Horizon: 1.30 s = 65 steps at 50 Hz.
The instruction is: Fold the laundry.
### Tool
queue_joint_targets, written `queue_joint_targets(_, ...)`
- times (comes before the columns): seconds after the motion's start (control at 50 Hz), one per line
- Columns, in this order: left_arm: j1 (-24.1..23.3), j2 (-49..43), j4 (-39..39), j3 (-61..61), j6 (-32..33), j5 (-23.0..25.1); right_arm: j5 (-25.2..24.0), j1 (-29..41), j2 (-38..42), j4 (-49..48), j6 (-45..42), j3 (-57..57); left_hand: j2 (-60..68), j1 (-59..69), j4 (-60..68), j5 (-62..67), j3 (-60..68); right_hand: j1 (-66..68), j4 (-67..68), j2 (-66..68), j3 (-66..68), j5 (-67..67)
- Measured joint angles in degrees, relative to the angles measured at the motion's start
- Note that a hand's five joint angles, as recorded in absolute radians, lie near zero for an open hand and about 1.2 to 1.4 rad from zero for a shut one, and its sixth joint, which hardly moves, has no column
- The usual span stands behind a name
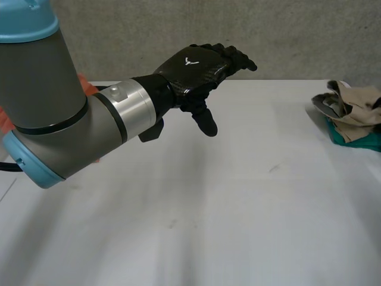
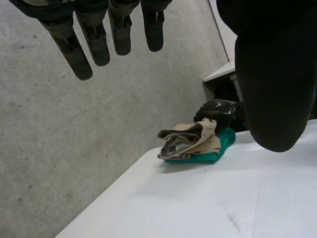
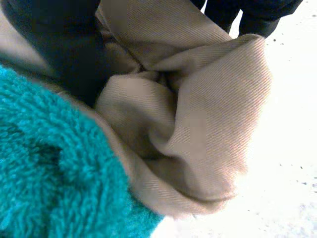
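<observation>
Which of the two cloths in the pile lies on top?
The beige cloth: a smooth woven fabric, crumpled on top of the fluffy teal towel.

The left hand (image 2: pixel 275 74) hangs straight-fingered over a white table (image 2: pixel 198 203); a crumpled beige cloth (image 2: pixel 195 138) tops a teal towel (image 2: pixel 222 148), the right hand (image 2: pixel 218 109) just behind.

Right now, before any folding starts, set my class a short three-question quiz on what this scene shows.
1. True or false: the left robot hand holds a cloth.
2. What lies under the beige cloth? A: a red shirt. B: a teal towel. C: a white sock.
3. Fill in: the right robot hand grips the ____ cloth.
Key: 1 false; 2 B; 3 beige.
</observation>
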Motion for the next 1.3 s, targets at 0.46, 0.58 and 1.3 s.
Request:
queue_joint_targets(0.46, -2.0, 1.27, -0.03, 0.17, -0.11, 0.0, 16.04, -10.42, -29.94, 24.78, -11.83, 17.12, 0.0, 0.0, 0.0, 0.0, 0.0, -24.69, -32.78, -30.51, -32.08, -29.54)
queue_joint_targets(0.58, -1.95, 3.38, -0.01, 0.13, -0.17, 0.0, 23.73, -10.99, -34.78, 25.31, -22.83, 15.77, 0.0, 0.0, 0.0, 0.01, 0.0, -24.69, -32.78, -30.51, -32.08, -29.54)
queue_joint_targets(1.3, 35.04, -28.44, 25.49, 10.68, 31.51, -20.15, 7.82, 29.74, -48.8, 21.04, -28.43, 55.79, 4.53, 4.67, 4.23, 5.18, 4.17, -24.69, -32.78, -30.68, -32.13, -29.55)
